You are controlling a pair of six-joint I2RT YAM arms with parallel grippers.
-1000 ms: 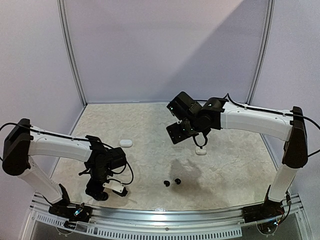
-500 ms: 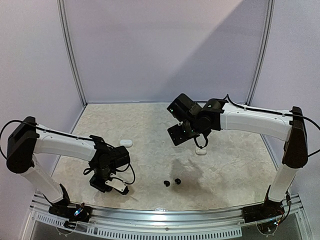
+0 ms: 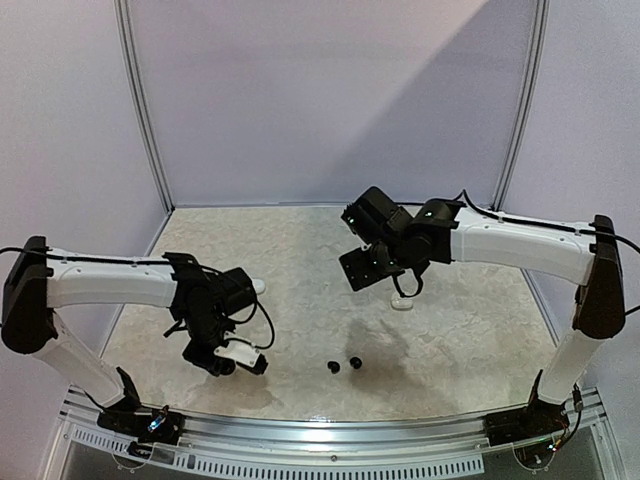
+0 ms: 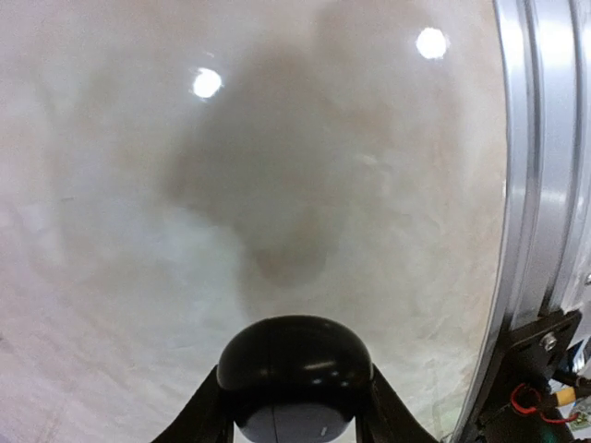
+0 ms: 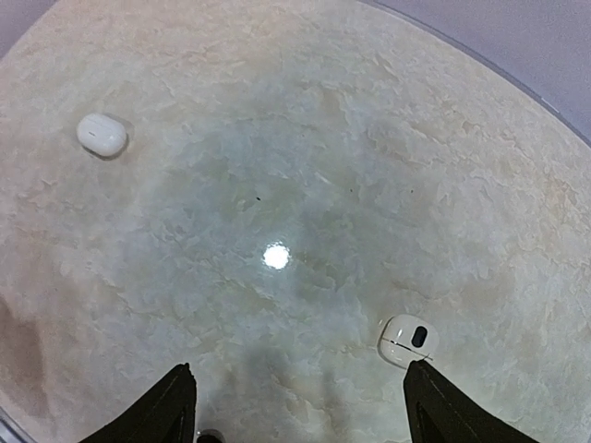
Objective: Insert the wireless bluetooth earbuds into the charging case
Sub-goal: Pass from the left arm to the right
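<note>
Barely begun: the left gripper (image 4: 294, 420) clamps a black case (image 4: 294, 362), the right gripper (image 5: 300, 411) hangs open, empty, and 2 black buds (image 3: 354, 361) lie loose on the table (image 3: 300, 320).

Bright overhead light, glare spots on glossy tabletop (image 4: 111, 231), soft dark shadow patches, left wrist view blurred, edges warped.

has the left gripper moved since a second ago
Yes. The left gripper has shifted right, toward the two black earbuds, and farther from the near rail in the top view.
</note>
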